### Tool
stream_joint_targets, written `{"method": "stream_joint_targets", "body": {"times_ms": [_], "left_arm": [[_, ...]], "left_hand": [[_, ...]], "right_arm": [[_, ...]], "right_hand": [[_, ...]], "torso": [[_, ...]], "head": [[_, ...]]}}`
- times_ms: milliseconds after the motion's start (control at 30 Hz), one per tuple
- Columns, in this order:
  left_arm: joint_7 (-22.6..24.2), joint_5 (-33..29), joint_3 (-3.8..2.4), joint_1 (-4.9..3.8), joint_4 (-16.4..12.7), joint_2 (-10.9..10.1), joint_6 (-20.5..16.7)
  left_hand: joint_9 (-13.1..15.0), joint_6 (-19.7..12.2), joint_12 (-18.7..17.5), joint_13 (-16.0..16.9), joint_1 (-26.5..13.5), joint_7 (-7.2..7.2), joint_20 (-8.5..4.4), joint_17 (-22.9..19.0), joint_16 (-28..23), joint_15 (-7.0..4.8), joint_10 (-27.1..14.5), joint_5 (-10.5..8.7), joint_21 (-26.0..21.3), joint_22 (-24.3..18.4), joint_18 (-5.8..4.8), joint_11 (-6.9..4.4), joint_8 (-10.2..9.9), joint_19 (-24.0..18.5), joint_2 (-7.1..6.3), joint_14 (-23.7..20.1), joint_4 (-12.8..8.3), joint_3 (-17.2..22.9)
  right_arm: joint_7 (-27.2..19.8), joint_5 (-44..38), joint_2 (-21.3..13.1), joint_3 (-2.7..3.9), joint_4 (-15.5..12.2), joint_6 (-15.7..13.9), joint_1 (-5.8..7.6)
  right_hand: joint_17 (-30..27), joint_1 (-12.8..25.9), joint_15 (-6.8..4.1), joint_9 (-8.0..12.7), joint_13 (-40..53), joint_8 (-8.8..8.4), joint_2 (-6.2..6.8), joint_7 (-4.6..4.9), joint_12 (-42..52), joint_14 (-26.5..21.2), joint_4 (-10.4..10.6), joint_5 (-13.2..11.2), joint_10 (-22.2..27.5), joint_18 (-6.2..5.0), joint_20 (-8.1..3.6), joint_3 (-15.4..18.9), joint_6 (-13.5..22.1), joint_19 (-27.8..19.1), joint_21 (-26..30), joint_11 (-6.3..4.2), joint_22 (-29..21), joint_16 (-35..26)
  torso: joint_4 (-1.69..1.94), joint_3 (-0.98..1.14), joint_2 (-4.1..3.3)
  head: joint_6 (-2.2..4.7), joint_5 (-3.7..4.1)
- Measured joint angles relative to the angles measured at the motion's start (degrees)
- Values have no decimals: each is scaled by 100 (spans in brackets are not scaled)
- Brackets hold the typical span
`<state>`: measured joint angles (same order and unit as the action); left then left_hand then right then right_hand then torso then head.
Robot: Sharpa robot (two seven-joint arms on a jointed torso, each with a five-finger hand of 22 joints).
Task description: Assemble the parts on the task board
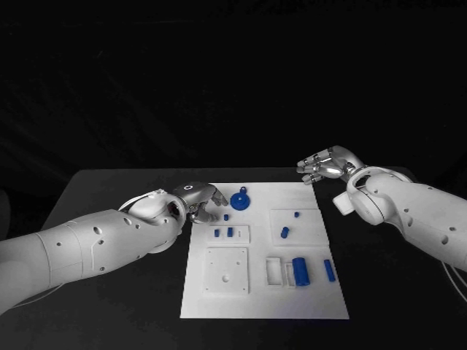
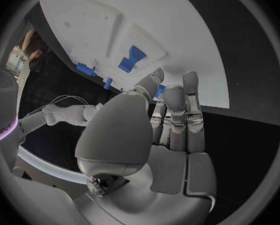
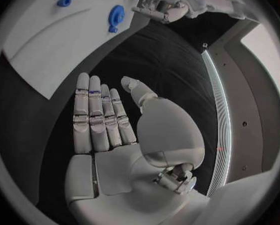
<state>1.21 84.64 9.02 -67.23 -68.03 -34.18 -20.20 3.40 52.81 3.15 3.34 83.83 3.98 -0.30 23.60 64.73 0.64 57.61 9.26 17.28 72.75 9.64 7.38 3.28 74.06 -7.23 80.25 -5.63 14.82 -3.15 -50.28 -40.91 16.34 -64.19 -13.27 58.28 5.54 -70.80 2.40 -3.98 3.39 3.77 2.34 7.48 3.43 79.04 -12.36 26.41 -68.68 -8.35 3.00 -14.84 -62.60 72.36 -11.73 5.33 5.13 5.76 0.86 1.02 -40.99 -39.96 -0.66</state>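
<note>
With the left hand (image 1: 195,202) empty at the task board's (image 1: 265,310) left edge and the right hand (image 1: 326,166) flat and empty off its far right corner, assembly seems under way, so next likely comes the right hand's reach for the small blue peg on the right plate.

I looked over all three views for writing and found only some letters, partly readable as "aeus", on my body: no label, brand, number or sign stood on the task board (image 1: 265,292), on its blue parts (image 1: 299,271), or on either arm's white casing.

White task board (image 1: 265,295), blue parts (image 1: 299,271), black table (image 1: 118,306).
</note>
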Motion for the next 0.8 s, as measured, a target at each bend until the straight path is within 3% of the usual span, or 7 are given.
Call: {"method": "stream_joint_targets", "body": {"times_ms": [133, 200, 300, 500, 567, 667, 800], "left_arm": [[0, -19, -56, 1, -64, -146, -7], [0, -49, -94, 0, -100, -224, -7], [0, -220, -173, -1, -164, -349, -6], [109, -1608, -289, -52, -191, -529, -54], [192, -2231, -305, -70, -201, -570, -99], [375, -3178, -317, -80, -246, -629, -193], [645, -4261, -333, -94, -323, -697, -315]], "left_hand": [[0, 0, 0, 0, 23, 0, 0, 0, 0, 0, -20, 28, -26, 33, -2, -20, 0, 0, -23, 0, -16, -16], [0, -12, 0, 0, 23, 12, 0, 0, 0, -1, -20, 28, -45, 74, -5, -20, 0, 0, -23, 0, -16, -16], [0, 92, 0, 0, 52, 124, 0, 3, 0, -1, 105, 28, -48, 122, -13, -44, 0, -1, 7, 0, -30, 17], [27, 854, 98, -2, -231, 298, -109, -141, -402, -159, 1022, 49, -89, 220, -42, -291, 70, -67, 215, -158, 107, 479], [32, 981, 98, 2, -269, 267, -198, -274, -715, -252, 1375, 49, -180, 188, -170, -407, 70, -135, 252, -142, 115, 486], [32, 984, 55, 4, -371, 266, -244, -434, -1153, -270, 1335, 3, -344, 46, -300, -377, 70, -175, 218, -119, 115, 486], [32, 958, 54, 4, -482, 291, -245, -538, -1540, -226, 961, -49, -547, -152, -301, -280, 70, -173, 156, -60, 161, 440]], "right_arm": [[-1, -709, -176, 0, -262, 190, -74], [4, -1073, -260, 1, -395, 261, -119], [31, -1690, -383, 2, -633, 347, -201], [177, -2826, -541, 2, -1088, 423, -359], [266, -3137, -576, 2, -1216, 423, -406], [446, -3596, -616, 2, -1391, 410, -493], [723, -4143, -635, 1, -1552, 350, -601]], "right_hand": [[376, 0, -284, -2, 3, 0, 0, -106, 6, 499, -134, -45, -390, 77, -357, -20, -244, 751, -418, -174, 178, 341], [833, 0, -379, -2, 3, 0, 0, -137, 6, 488, -227, -45, -488, 97, -529, 8, -315, 991, -655, -229, 317, 952], [1358, 0, -460, -2, 3, 0, 0, -147, 6, 506, -331, -151, -537, 134, -647, -31, -325, 1131, -963, -279, 525, 1563], [2510, 56, -524, -2, 8, 0, 57, -172, 6, 496, -373, -615, -629, 168, -729, -397, -392, 1169, -1769, -329, 1179, 2765], [2737, 111, -524, -1, 8, 0, 111, -199, 6, 497, -346, -760, -650, 175, -732, -541, -418, 1167, -1981, -327, 1383, 2992], [2945, 102, -524, -2, 15, 0, 210, -207, 6, 496, -293, -966, -650, 181, -742, -798, -426, 1107, -2231, -328, 1674, 3204], [3034, 147, -524, -1, 15, 0, 420, -207, 6, 496, -181, -1339, -538, 184, -712, -1179, -426, 1024, -2378, -282, 1901, 3307]], "torso": [[0, 2, 2], [0, 2, 4], [-1, 1, 6], [-3, -1, 14], [0, -4, 14], [0, -14, 14], [-7, -29, 14]], "head": [[15, 20], [25, 30], [40, 51], [59, 148], [71, 174], [77, 198], [71, 222]]}}
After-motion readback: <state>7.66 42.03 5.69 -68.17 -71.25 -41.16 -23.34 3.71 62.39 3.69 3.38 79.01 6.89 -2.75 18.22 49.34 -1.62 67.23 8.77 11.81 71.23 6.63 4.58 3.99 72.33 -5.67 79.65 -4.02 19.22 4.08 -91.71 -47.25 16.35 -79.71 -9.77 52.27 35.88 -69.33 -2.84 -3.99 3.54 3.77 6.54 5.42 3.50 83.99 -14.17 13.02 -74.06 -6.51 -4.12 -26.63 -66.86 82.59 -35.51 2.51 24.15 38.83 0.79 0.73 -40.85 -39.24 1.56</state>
